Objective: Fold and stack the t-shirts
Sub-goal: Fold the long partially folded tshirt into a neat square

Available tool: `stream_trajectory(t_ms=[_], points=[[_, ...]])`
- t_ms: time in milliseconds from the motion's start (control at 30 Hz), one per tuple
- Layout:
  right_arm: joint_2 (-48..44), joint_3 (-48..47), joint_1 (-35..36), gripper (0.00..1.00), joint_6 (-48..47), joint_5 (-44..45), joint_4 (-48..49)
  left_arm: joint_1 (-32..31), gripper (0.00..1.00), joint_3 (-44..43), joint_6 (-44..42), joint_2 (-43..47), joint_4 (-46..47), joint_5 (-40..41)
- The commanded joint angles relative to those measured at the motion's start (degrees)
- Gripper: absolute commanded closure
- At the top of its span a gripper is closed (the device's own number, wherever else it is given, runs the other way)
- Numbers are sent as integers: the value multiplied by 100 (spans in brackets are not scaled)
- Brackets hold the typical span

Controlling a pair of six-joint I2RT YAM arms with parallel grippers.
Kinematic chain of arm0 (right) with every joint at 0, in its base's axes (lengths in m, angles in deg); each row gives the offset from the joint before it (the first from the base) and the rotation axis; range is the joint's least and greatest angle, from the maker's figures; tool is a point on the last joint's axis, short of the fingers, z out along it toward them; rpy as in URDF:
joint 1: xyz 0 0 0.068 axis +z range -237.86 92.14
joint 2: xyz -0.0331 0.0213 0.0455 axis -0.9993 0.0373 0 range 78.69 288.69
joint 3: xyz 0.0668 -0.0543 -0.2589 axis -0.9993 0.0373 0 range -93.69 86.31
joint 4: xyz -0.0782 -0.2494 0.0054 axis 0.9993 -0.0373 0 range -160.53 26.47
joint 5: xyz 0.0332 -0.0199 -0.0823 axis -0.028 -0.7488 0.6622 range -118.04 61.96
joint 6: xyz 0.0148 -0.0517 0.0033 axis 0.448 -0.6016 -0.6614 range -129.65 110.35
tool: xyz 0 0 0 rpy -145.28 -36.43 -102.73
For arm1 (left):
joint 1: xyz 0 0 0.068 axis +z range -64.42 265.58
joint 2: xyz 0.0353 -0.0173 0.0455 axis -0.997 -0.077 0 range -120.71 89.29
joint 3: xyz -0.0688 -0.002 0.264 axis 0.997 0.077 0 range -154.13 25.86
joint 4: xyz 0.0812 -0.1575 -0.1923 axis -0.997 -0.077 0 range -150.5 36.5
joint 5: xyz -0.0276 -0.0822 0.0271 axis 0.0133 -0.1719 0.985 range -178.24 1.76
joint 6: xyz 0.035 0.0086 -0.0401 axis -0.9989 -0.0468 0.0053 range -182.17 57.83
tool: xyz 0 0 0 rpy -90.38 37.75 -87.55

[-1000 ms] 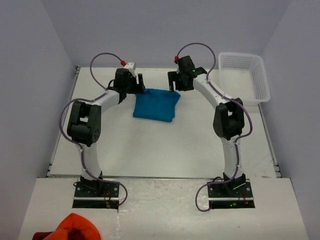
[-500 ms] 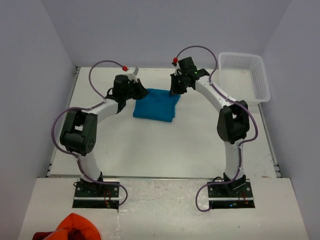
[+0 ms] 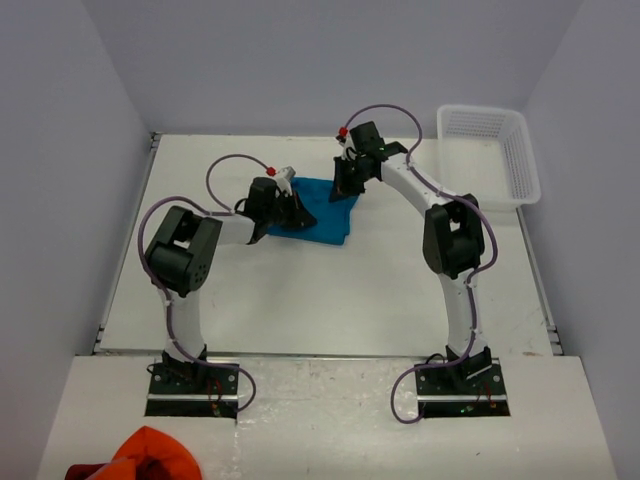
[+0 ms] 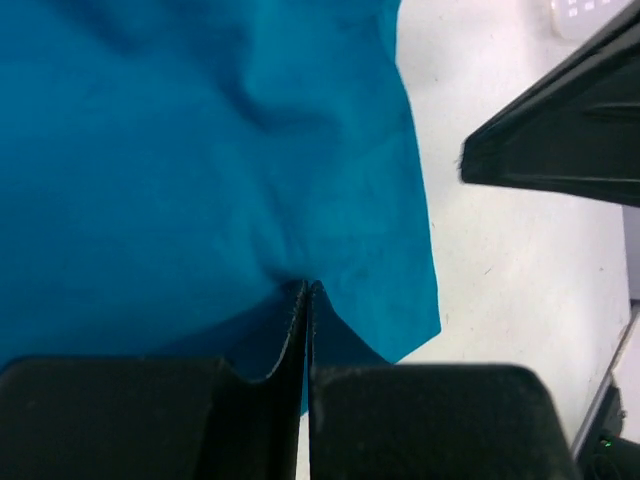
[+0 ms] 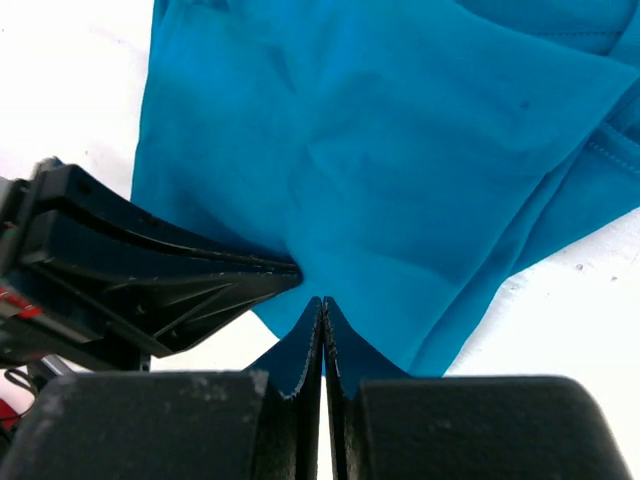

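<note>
- Near left, off the table, on the front ledge: orange-red bunched cloth. Not part of the job, well apart from both grippers.
- Left of centre: left gripper low over the table, jaws pinched together on nothing, tips on top of the t-shirt near its middle. Cloth under the shut fingertips in the wrist view.
- Centre, far half of the table: t-shirt lying as a compact, roughly rectangular teal-blue bundle in several layers, under the two grippers.
- Right of centre: right gripper at the far right corner of the bundle, jaws closed and empty above the same fabric. Cloth smooth beneath the fingertips.
- Far right corner: white mesh basket, well apart from the shirt.
- Handling, judged: light, limp, no stiffness. Likely to sag and drape between two pinch points, with layers liable to slide apart if only the top one is caught. Not fragile.
- Hold points, judged: edges or corners, one per gripper, wide apart, all layers taken together. Even lift needed to keep the fold square.
</note>
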Motion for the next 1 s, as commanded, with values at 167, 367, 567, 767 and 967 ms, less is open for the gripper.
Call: stream_trajectory(t_ms=[167, 367, 567, 767, 967], points=[[107, -299, -45, 100, 62, 165, -136, -153, 100, 1083, 580, 338, 282, 397], [46, -229, -46, 100, 62, 183, -198, -363, 100, 1700, 641, 575, 449, 459], [-148, 395, -46, 100, 45, 156, 22, -531, 100, 2192, 773, 883, 581, 460], [-271, 1072, -46, 100, 168, 235, 232, -619, 100, 2658, 870, 1664, 415, 591], [10, 880, -54, 100, 484, 1000, -233, -768, 100, 2755, 861, 2490, -50, 802]])
